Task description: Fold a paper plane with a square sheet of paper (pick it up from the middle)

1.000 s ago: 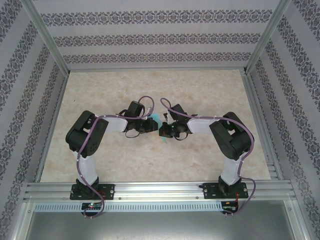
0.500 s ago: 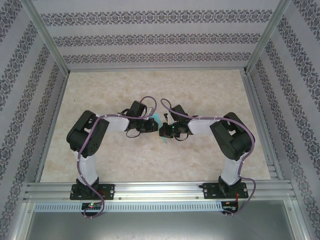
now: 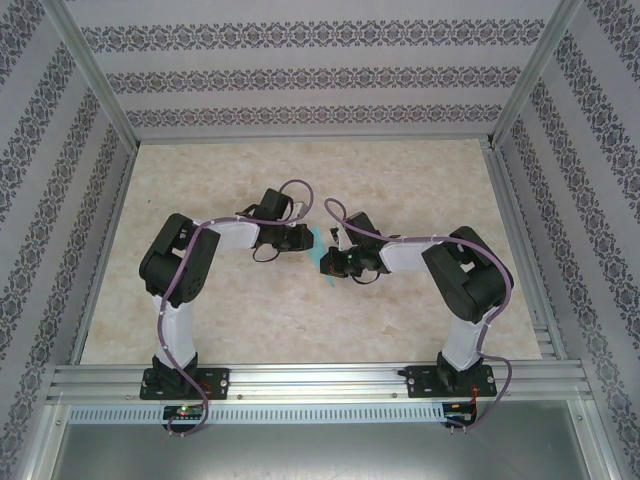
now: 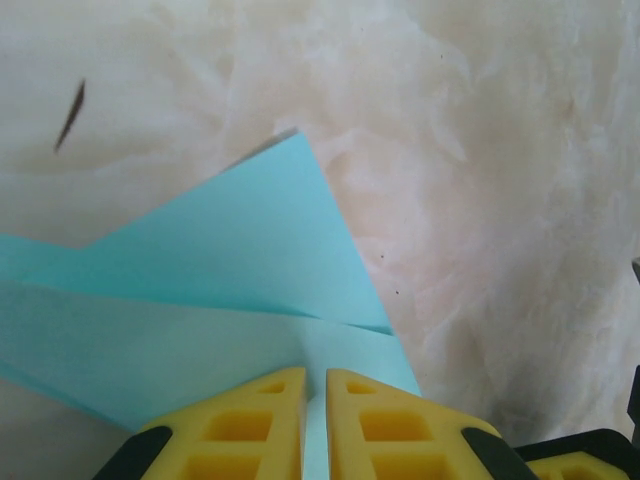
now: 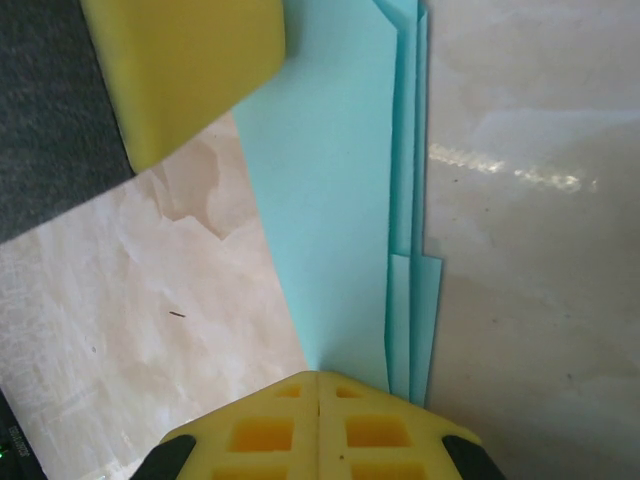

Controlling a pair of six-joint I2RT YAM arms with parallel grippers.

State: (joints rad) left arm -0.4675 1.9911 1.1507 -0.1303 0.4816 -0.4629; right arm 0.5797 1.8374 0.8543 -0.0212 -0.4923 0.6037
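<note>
the left hand [image 4: 316, 375], nearly closed, and the right hand [image 5: 318, 378], fully closed, are each at an opposite end of the part-folded plane [image 5: 330, 180] at the middle of the counter [image 4: 480, 150], seemingly to keep its layers aligned for creasing.

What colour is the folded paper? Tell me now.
Turquoise, plain; the paper plane shows best in the right wrist view.

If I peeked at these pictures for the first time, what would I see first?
You'd spot the bright turquoise paper plane, half folded, in the middle of the pale marble table. The left gripper and the right gripper, both with yellow fingers, work at it from either side. Flowery striped walls stand all around.
</note>
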